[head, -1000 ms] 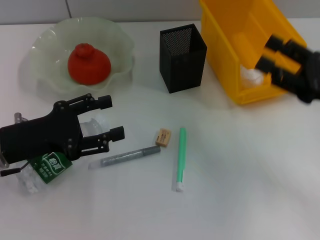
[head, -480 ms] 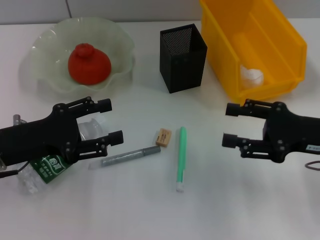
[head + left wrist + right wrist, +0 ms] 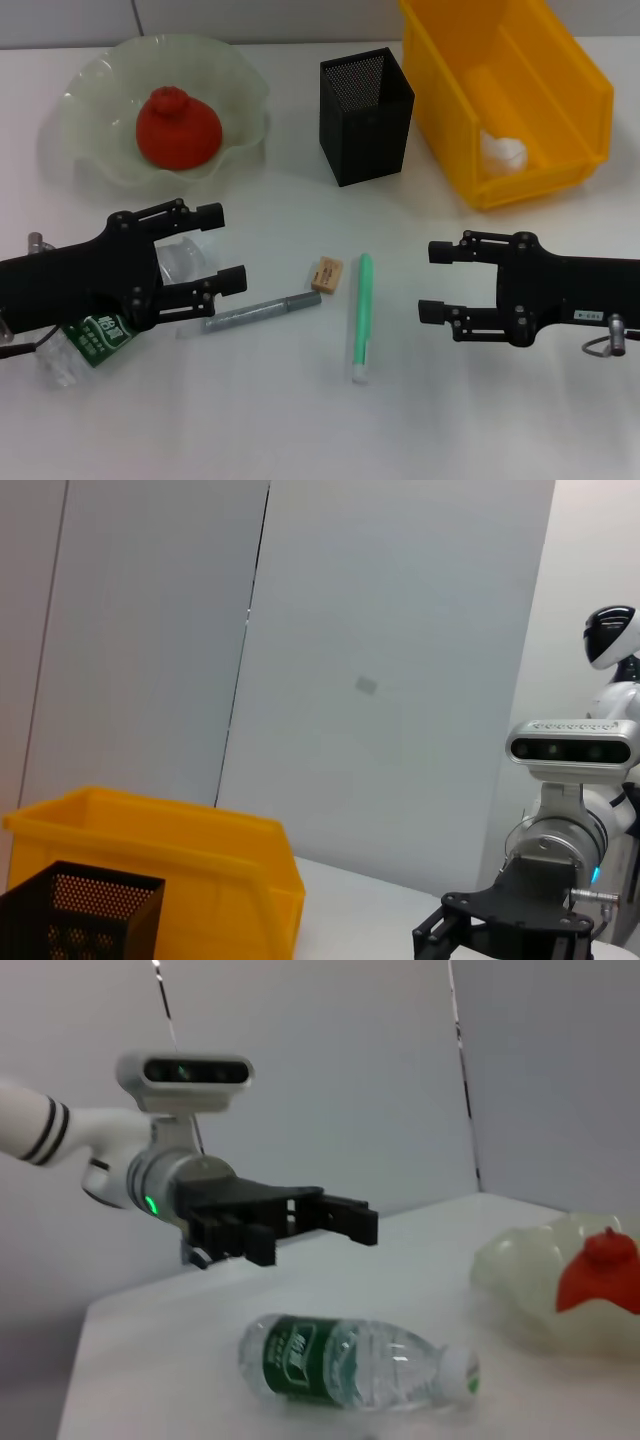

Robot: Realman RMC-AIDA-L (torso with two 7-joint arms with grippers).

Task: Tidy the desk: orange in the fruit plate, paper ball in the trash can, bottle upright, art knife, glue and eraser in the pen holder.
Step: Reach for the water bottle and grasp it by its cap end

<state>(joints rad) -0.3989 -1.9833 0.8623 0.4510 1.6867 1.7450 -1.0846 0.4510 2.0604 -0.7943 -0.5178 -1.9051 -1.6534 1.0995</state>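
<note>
White table, fruit plate, pen holder, trash can, lying bottle, art knife, eraser, glue

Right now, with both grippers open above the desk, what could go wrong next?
The bottle lies on its side under the left gripper; round, it could roll from a loose grasp. The art knife, eraser and glue lie close together, so the right gripper might nudge one while picking another.

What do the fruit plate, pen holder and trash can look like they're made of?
Fruit plate: pale green translucent glass by the look, glossy, with a wavy rim; moulded plastic can't be ruled out.
Pen holder: black metal mesh, matte; the fine perforated grid shows on its walls.
Trash can: bright yellow moulded plastic, smooth and opaque with a slight sheen and thick, rounded edges.
</note>
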